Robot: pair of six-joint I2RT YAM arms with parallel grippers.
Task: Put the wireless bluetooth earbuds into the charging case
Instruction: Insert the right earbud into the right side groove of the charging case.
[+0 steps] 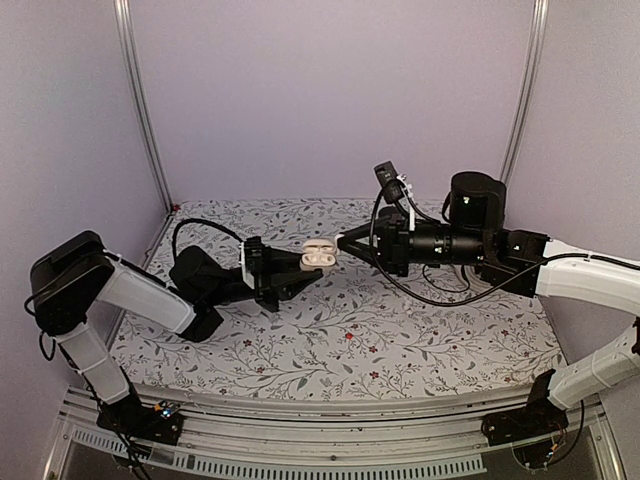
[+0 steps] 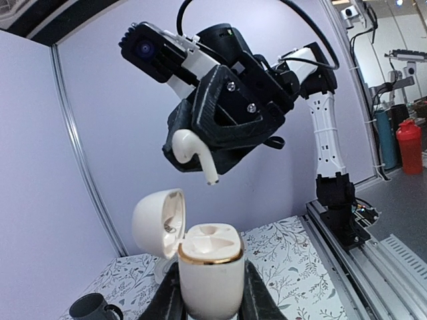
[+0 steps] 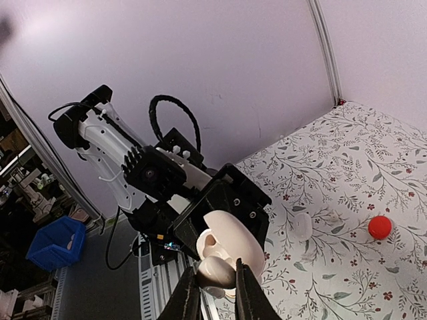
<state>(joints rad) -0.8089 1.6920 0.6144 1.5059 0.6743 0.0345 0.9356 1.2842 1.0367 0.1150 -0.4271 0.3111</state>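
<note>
Held charging case [image 2: 210, 273]; earbud [image 2: 193, 152] above; grey mug [image 2: 93, 308] below.

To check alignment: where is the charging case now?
In the top view, the charging case is held above the middle of the table by the left gripper, directly facing the right gripper.

A robotics lab: lilac booth walls [image 1: 330, 90] on aluminium posts [image 1: 140, 100], floral worktop [image 1: 340, 340], near mounting rail [image 1: 330, 405], blue bin [image 3: 57, 247] beyond.
</note>
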